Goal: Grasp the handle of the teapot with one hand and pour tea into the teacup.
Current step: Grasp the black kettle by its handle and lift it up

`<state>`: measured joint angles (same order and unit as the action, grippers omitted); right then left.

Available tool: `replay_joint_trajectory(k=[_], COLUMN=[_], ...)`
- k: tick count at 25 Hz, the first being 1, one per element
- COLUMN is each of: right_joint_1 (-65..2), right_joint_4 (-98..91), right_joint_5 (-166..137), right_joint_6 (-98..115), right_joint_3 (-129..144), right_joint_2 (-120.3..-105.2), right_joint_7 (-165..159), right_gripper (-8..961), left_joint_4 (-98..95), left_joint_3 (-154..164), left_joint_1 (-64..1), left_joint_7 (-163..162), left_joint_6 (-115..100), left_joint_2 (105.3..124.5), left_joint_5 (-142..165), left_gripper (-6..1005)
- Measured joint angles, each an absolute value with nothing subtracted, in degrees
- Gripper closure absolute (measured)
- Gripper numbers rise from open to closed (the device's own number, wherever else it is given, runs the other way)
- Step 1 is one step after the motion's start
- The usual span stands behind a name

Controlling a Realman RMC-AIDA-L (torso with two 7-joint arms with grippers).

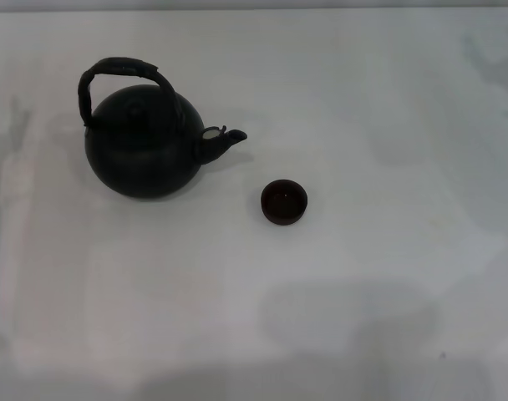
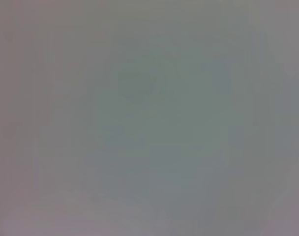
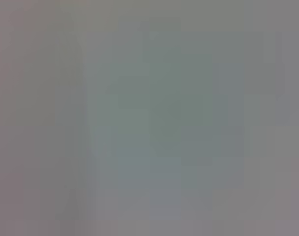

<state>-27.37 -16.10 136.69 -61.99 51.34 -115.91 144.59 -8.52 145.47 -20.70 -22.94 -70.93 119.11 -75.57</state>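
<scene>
Matte black: we count one teapot (image 1: 144, 149), upright on the white table (image 1: 379, 276), left of centre in our head view.
Handle: one wrapped arch (image 1: 120, 73) over the lid, joined at both sides.
Spout: it (image 1: 225, 140) points right, toward the cup.
Teacup: one (image 1: 284, 202), near the spout, apart from the pot.
In the way: we see nothing between them.
Grippers: neither shows in any view; our wrist views show only a plain grey blur, so we cannot tell their state.
</scene>
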Motion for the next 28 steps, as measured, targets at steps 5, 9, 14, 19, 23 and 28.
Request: replay_joint_trajectory(k=[5, 9, 14, 19, 23, 28], right_joint_1=[-28.88, -30.36, -31.33, -31.97, -32.36, -33.12], right_joint_4=[-12.33, -12.71, -12.60, -12.62, -12.34, -12.15], right_joint_5=[144.18, 144.75, 144.95, 145.01, 145.02, 145.06], right_joint_6=[-57.60, -50.78, -49.62, -49.54, -48.66, -46.60], right_joint_3=[51.30, 50.10, 44.85, 42.37, 42.33, 42.30], right_joint_2=[-115.83, -115.51, -115.48, -115.40, -115.40, -115.52], right_joint_7=[155.83, 154.48, 153.76, 153.13, 152.98, 152.56], right_gripper=[97, 97, 97, 97, 97, 97], left_joint_4=[-8.58, -8.62, -8.62, -8.36, -7.81, -5.99], left_joint_3=[145.46, 145.46, 145.45, 145.45, 145.46, 145.46], left_joint_1=[-18.77, -15.54, -10.84, -8.04, -8.98, -12.26], left_joint_7=[-22.94, -22.94, -22.94, -22.94, -22.94, -22.94], left_joint_6=[-71.60, -75.67, -82.13, -85.46, -85.83, -85.28], left_joint_2=[119.11, 119.10, 119.14, 119.09, 118.81, 118.80], left_joint_5=[-70.94, -67.37, -62.83, -56.84, -51.21, -45.99], left_gripper=[111, 112, 112, 112, 111, 111])
